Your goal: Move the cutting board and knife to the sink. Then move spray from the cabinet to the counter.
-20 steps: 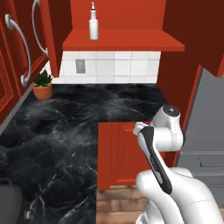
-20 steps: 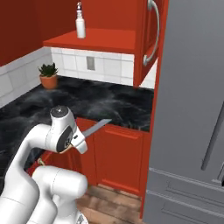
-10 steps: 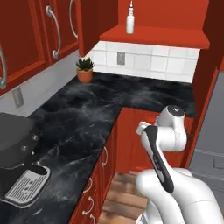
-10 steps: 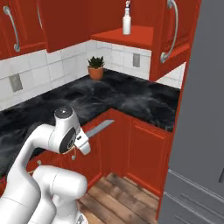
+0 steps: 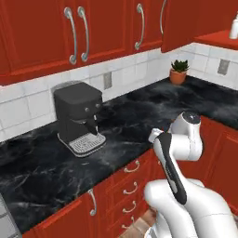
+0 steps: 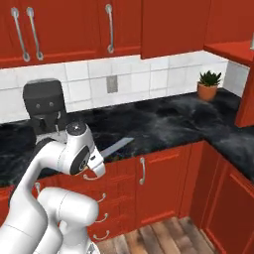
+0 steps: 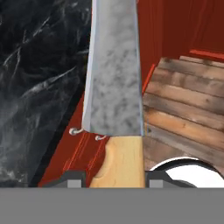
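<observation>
Knife broad mottled-grey blade, smooth tan handle, pincer clamped.

Mottled grey blade and yellow-orange handle of the knife; grey-veined black counter.

Home kitchen, apparently: red cabinets, black marble counter, coffee machine

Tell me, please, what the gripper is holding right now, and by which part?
The gripper holds the knife by its yellow-orange handle, the grey blade pointing away from the hand.
</observation>
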